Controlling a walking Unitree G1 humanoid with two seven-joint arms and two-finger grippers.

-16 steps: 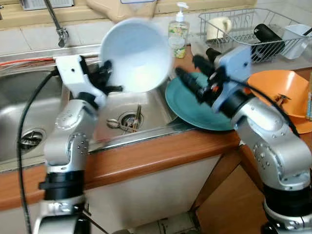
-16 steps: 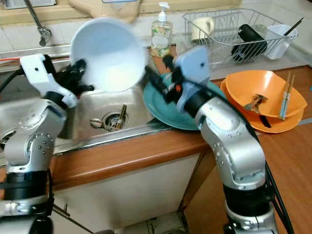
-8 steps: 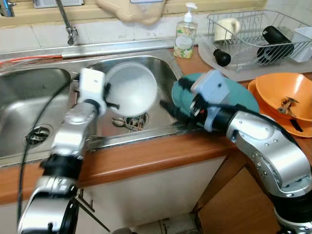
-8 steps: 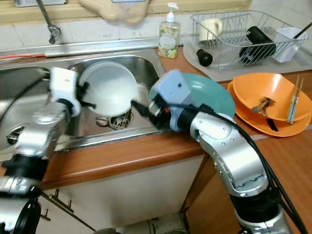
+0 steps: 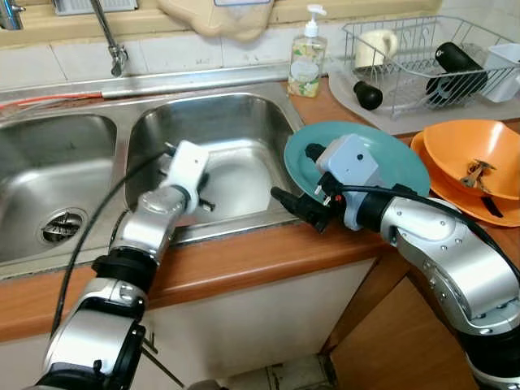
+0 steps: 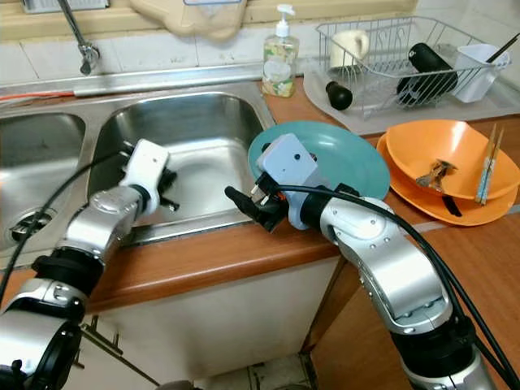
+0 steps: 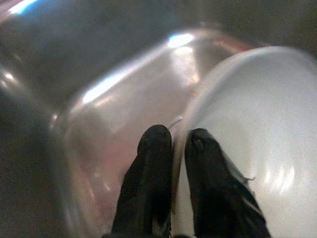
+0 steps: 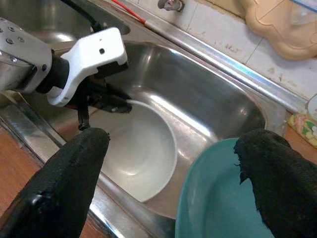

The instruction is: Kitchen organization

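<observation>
counter edge (image 5: 244, 264): wooden, runs along the near side of the sink; both arms reach over it
right gripper (image 8: 173, 163): fingers spread wide, holding nothing; hovers over the near right corner of the sink's right basin, at the teal plate's near-left rim
left gripper (image 7: 173, 168): down inside the sink's right basin, near its front wall; two fingers pinched narrow on the white bowl's rim, one finger each side
white bowl (image 8: 138, 148): in the sink's right basin (image 5: 236, 138), front part, mouth facing up, resting on the basin floor as far as I can tell
teal plate (image 5: 390, 158): on the counter just right of the sink, near-left rim overlapping the sink edge
orange bowl (image 6: 451, 158): right of the teal plate, well right of the sink; utensils inside, chopsticks (image 6: 486, 166) across its right rim
left basin (image 5: 49, 179): left of the right basin; drain visible
soap bottle (image 5: 306, 57): behind the sink's right rear corner
dish rack (image 5: 422, 57): far right behind the sink; cup, dark bottle, white holder in it
tap (image 5: 110, 41): behind the sink, over the divider
</observation>
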